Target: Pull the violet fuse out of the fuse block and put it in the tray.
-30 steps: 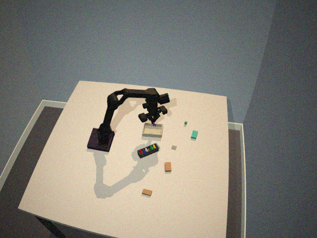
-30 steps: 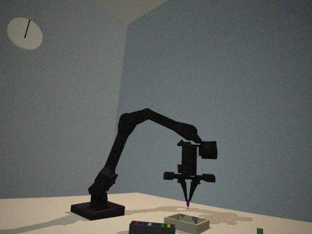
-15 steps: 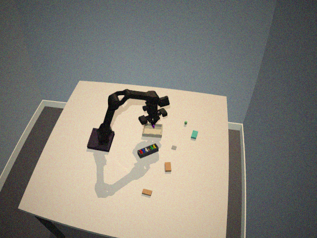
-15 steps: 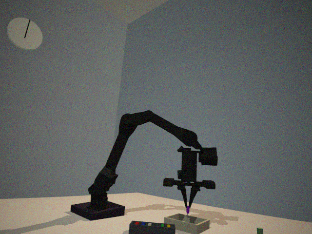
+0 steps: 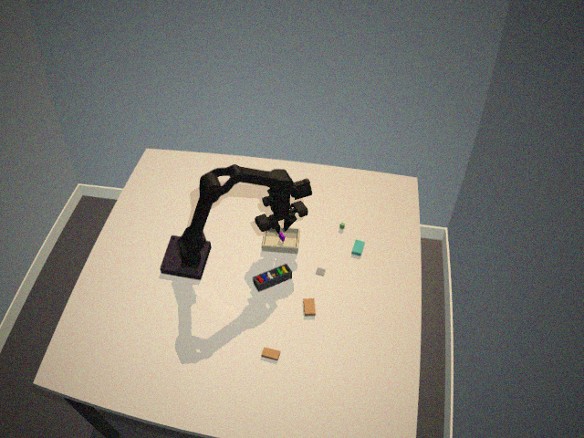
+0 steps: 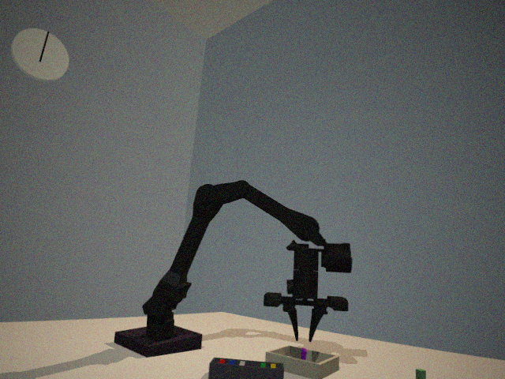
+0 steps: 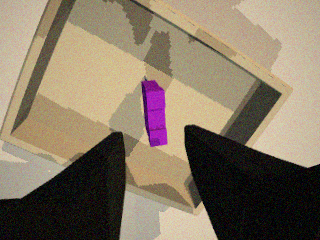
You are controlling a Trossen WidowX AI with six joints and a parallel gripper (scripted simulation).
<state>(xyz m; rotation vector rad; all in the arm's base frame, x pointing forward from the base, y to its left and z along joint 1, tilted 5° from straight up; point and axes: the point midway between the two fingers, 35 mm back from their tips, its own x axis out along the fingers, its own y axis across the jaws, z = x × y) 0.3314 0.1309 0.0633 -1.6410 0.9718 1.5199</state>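
Note:
The violet fuse (image 5: 281, 236) (image 6: 303, 353) (image 7: 155, 112) is inside the beige tray (image 5: 278, 247) (image 6: 301, 367) (image 7: 274, 83), free of the fingers, and looks upright in the exterior view. My gripper (image 5: 282, 228) (image 6: 303, 339) (image 7: 154, 139) hangs straight above it, fingers parted, with a gap between the tips and the fuse. The dark fuse block (image 5: 274, 277) (image 6: 245, 370), holding red, blue, white, yellow and green fuses, stands in front of the tray, apart from the gripper.
A small green cube (image 5: 341, 225) (image 6: 420, 373), a teal block (image 5: 358, 246), a small grey square (image 5: 320, 271) and two orange blocks (image 5: 308, 306) (image 5: 270, 352) lie to the right and front. The arm's base (image 5: 185, 264) stands left of the tray.

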